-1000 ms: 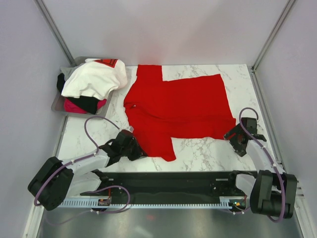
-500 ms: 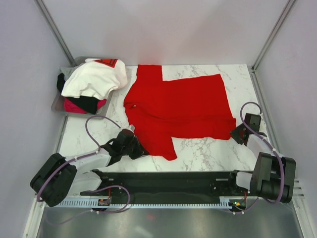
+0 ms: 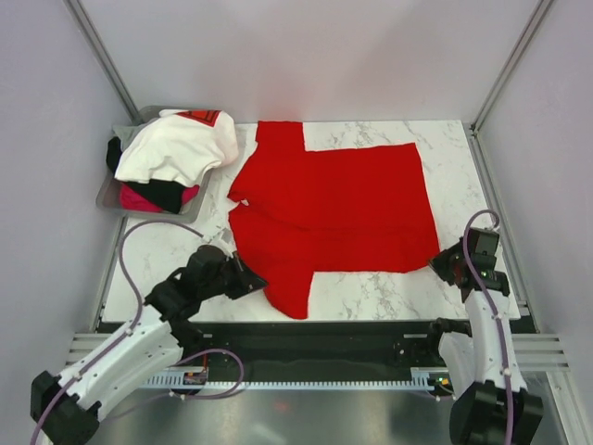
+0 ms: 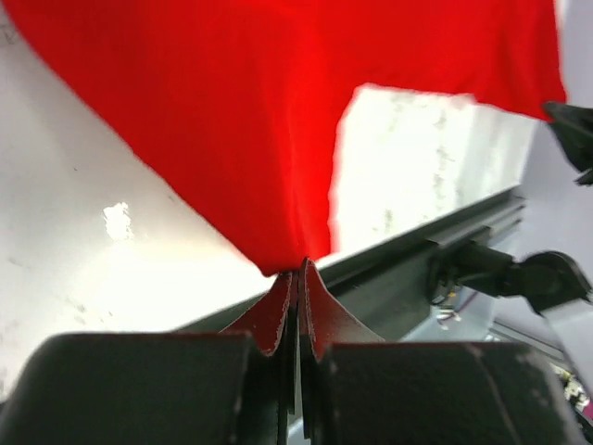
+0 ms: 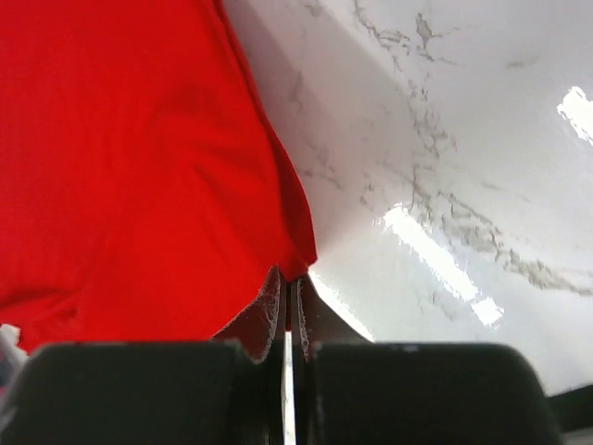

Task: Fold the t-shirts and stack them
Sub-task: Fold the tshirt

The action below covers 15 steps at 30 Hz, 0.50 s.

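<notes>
A bright red t-shirt (image 3: 334, 204) lies spread on the marble table (image 3: 389, 292). My left gripper (image 3: 252, 281) is shut on its near left edge, and in the left wrist view the red cloth (image 4: 232, 130) runs into the pinched jaws of the left gripper (image 4: 298, 271). My right gripper (image 3: 443, 261) is shut on the shirt's near right corner; in the right wrist view the red corner (image 5: 139, 167) ends between the closed fingers of that gripper (image 5: 289, 281). At the back left a white t-shirt (image 3: 176, 148) tops a black one (image 3: 165, 193) and a pink one (image 3: 134, 197).
The pile of shirts sits in a grey metal tray (image 3: 105, 193) at the table's back left corner. A black rail (image 3: 315, 338) runs along the near edge between the arm bases. Grey walls with metal posts (image 3: 102, 51) close the sides.
The right gripper closed on the shirt's near right corner. Both arms rose, pulling the shirt's near hem with them.
</notes>
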Each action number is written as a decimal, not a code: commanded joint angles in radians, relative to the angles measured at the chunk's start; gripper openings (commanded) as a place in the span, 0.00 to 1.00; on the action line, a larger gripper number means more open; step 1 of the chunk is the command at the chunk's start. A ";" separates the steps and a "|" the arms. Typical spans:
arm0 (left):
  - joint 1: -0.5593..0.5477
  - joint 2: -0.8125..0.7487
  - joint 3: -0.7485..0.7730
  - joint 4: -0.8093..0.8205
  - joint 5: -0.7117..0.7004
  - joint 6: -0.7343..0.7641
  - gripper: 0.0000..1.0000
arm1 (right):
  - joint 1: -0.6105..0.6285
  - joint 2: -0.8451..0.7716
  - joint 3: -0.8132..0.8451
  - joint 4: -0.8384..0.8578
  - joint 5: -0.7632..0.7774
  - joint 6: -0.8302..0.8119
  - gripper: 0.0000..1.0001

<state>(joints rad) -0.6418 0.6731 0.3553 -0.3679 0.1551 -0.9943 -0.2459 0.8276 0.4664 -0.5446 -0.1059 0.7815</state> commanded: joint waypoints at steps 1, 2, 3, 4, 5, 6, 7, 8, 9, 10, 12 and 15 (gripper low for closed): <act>-0.004 -0.111 0.128 -0.265 -0.029 -0.032 0.02 | -0.001 -0.143 0.081 -0.231 -0.017 0.054 0.00; -0.005 -0.125 0.176 -0.301 -0.026 -0.030 0.02 | -0.001 -0.200 0.092 -0.257 -0.020 0.062 0.00; -0.006 -0.153 0.200 -0.363 -0.022 -0.029 0.02 | -0.001 -0.223 0.115 -0.297 -0.020 0.071 0.00; -0.006 -0.161 0.220 -0.387 -0.019 -0.029 0.02 | -0.001 -0.241 0.130 -0.319 -0.018 0.079 0.00; -0.006 -0.168 0.262 -0.414 -0.012 -0.027 0.02 | 0.000 -0.252 0.164 -0.365 -0.011 0.079 0.00; -0.006 -0.178 0.284 -0.463 -0.012 -0.026 0.02 | -0.001 -0.252 0.179 -0.385 -0.005 0.075 0.00; -0.006 -0.181 0.309 -0.489 -0.014 -0.023 0.02 | -0.001 -0.249 0.193 -0.399 0.005 0.070 0.00; -0.006 -0.184 0.353 -0.508 -0.023 -0.020 0.02 | -0.001 -0.252 0.213 -0.411 0.008 0.061 0.00; -0.006 -0.179 0.379 -0.544 -0.034 -0.012 0.02 | -0.001 -0.254 0.221 -0.413 0.020 0.055 0.00; -0.006 -0.173 0.405 -0.558 -0.046 -0.004 0.02 | -0.001 -0.255 0.230 -0.416 0.029 0.048 0.00; -0.006 -0.146 0.482 -0.577 -0.098 0.035 0.02 | -0.001 -0.246 0.241 -0.404 0.028 0.035 0.00; -0.006 -0.048 0.565 -0.583 -0.152 0.092 0.02 | 0.000 -0.205 0.258 -0.371 0.011 0.010 0.00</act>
<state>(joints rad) -0.6426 0.5510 0.8341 -0.9009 0.0776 -0.9783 -0.2459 0.5919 0.6773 -0.9138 -0.1036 0.8181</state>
